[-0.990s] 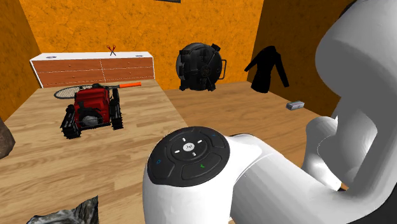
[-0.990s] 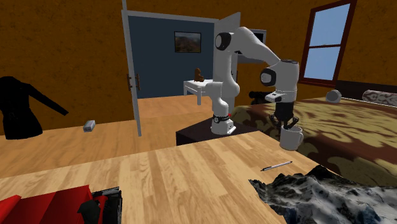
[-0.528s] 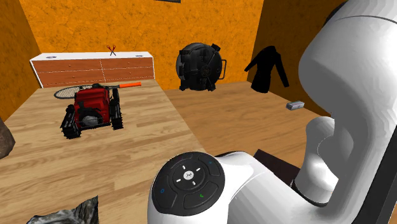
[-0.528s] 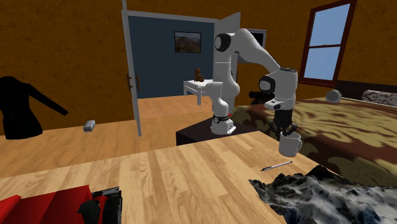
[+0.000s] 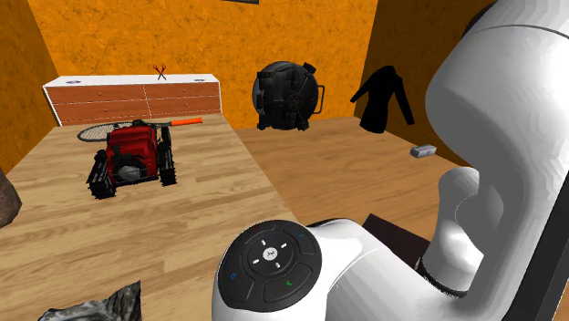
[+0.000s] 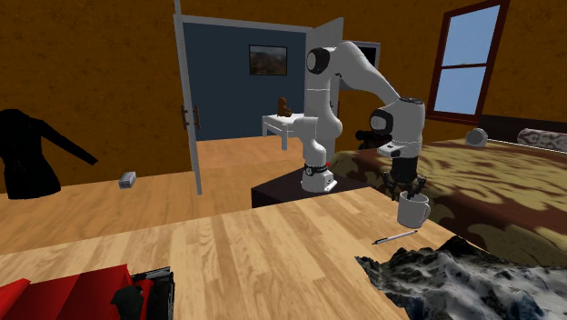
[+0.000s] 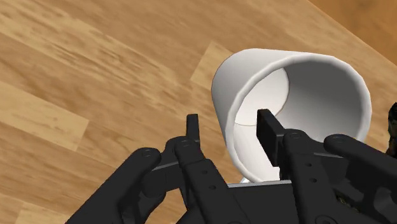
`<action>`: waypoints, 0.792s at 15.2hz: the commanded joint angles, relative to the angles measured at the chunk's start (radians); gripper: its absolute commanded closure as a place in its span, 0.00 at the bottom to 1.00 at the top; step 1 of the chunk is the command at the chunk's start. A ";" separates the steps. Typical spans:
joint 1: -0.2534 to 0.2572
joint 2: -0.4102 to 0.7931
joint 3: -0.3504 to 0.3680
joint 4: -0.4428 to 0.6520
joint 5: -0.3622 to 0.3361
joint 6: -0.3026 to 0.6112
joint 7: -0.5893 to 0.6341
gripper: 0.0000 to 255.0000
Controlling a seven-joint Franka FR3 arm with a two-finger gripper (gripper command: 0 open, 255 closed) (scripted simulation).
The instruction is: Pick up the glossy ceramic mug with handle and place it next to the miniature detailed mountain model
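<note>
Where the long plank table (image 6: 273,245) ran toward the patterned brown bed (image 6: 491,182), its pale wood top lay bare across the middle, leaving wide room between two cluttered ends. The white arm (image 6: 350,73) rose from its dark stand at the table's far edge in the second exterior view and bent down over the corner nearest the bed. At that view's lower right sat the mountain model (image 6: 454,277), a jagged grey-and-white mass of craggy ridges that ran off the frame. The shoulder view took in the table's other end: a red machine on black tracks (image 5: 132,157), a racket (image 5: 100,132) behind it, and a white-topped dresser (image 5: 137,96) against the mottled orange wall.

The mug (image 6: 413,212), smooth, glossy white and round-walled, stood upright close to the table's edge by the bed, near the model but apart from it, with a slim pen (image 6: 394,237) lying between the two. Whether its base touched the wood could not be told. The wrist view looked into its hollow. There the black gripper (image 7: 229,121) straddled the mug's wall, one finger inside and one outside. Wood showed between the outer finger (image 7: 193,130) and the mug, so the claw stood spread and clasped nothing.
</note>
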 commanded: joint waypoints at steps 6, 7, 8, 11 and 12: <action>-0.005 -0.031 0.002 0.010 0.027 -0.034 -0.020 0.00; -0.008 -0.060 0.002 0.021 0.051 -0.069 -0.037 0.00; -0.011 -0.088 0.001 0.034 0.072 -0.104 -0.053 0.00; -0.011 -0.108 -0.003 0.045 0.087 -0.132 -0.064 0.00; -0.011 -0.108 -0.003 0.045 0.087 -0.132 -0.064 0.00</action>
